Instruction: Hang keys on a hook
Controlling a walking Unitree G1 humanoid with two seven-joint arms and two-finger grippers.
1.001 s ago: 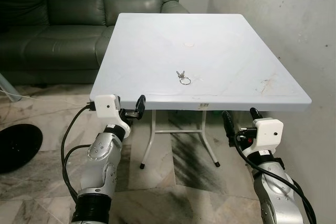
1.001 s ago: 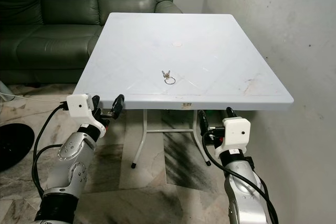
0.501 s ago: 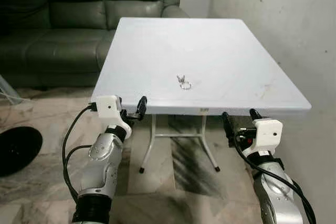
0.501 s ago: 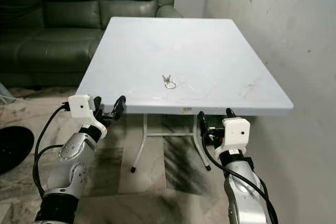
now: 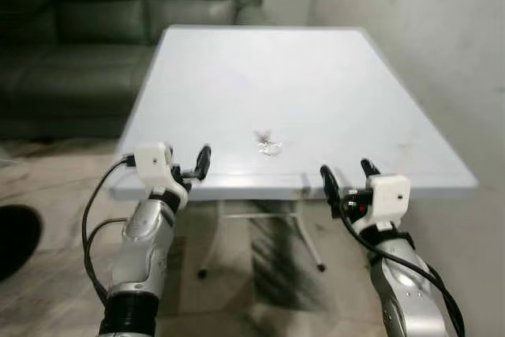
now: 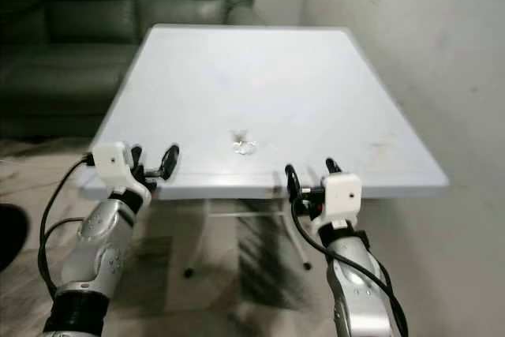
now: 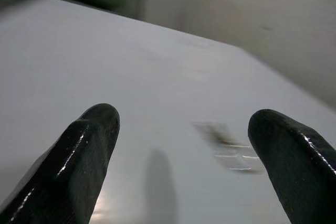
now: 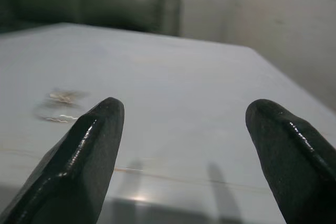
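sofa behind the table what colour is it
Dark green sofa, clearest in the left eye view.

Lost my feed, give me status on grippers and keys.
Left gripper and right gripper open, at near table edge. Keys flat on table between them. Nothing in the way.

1. My left gripper (image 5: 192, 167) is a little above table height, arm bent, fingers spread wide.
2. My right gripper (image 5: 346, 177) is raised level with it, fingers apart too.
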